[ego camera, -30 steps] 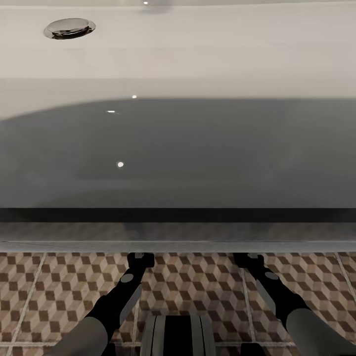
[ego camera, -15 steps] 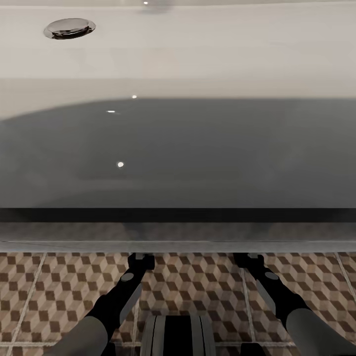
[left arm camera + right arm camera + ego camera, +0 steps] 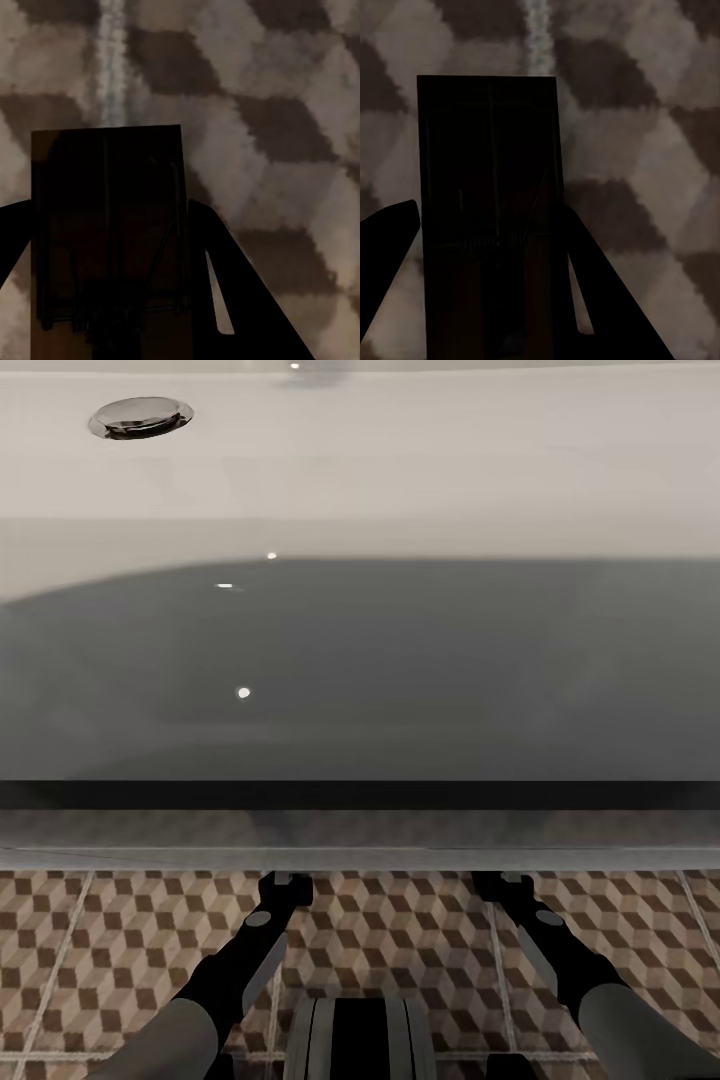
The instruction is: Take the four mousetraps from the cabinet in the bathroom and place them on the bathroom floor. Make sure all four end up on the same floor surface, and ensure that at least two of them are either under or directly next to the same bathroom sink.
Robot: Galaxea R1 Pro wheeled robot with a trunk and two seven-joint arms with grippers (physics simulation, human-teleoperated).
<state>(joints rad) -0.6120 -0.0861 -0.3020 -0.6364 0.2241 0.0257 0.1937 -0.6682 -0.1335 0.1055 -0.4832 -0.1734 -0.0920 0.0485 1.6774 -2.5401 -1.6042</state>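
In the left wrist view a dark flat mousetrap (image 3: 105,225) sits between the two black fingers of my left gripper (image 3: 112,214), just above the cube-patterned bathroom floor (image 3: 262,112). The right wrist view shows the same for another mousetrap (image 3: 487,210), held in my right gripper (image 3: 489,214) over the tiles (image 3: 645,135). In the head view both arms reach down and forward, with the left gripper (image 3: 285,885) and right gripper (image 3: 500,882) low over the floor (image 3: 390,930). The cabinet is out of view.
A large white bathroom sink with a round chrome fitting (image 3: 140,417) and a grey shaded inside spans the view straight ahead. Its pale lower edge (image 3: 360,852) runs across just beyond both grippers. My own base (image 3: 358,1040) shows between the arms.
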